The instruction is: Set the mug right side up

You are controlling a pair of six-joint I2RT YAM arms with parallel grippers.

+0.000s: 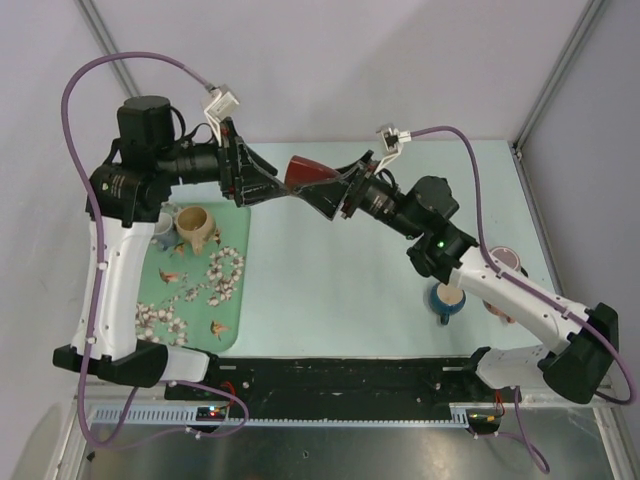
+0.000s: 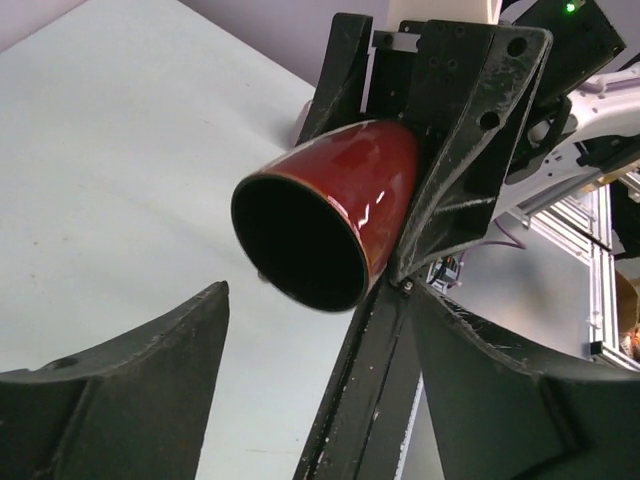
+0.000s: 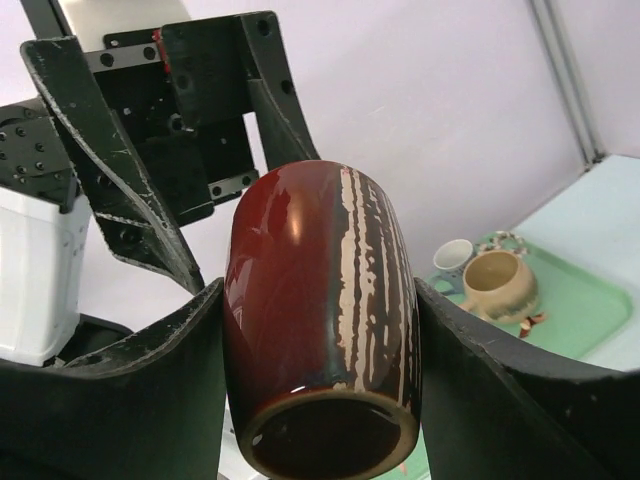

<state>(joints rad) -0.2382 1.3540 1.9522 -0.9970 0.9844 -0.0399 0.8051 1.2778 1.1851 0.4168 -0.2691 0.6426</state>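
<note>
The tan mug (image 1: 195,225) stands on the green tray (image 1: 150,278) at the left, its mouth facing up; it also shows in the right wrist view (image 3: 497,283). Neither gripper touches it. My right gripper (image 1: 322,186) is shut on a glossy red cup (image 1: 305,172) and holds it on its side, high above the table's far middle. In the right wrist view the red cup (image 3: 320,320) sits between both fingers, base toward the camera. My left gripper (image 1: 272,190) is open, its fingers spread either side of the red cup's dark mouth (image 2: 300,240) without touching.
A small grey-blue mug (image 1: 163,230) stands beside the tan mug. Bead strings and shells (image 1: 222,272) lie on the tray. A dark blue mug (image 1: 447,298) and a pinkish mug (image 1: 507,262) stand at the right, under my right arm.
</note>
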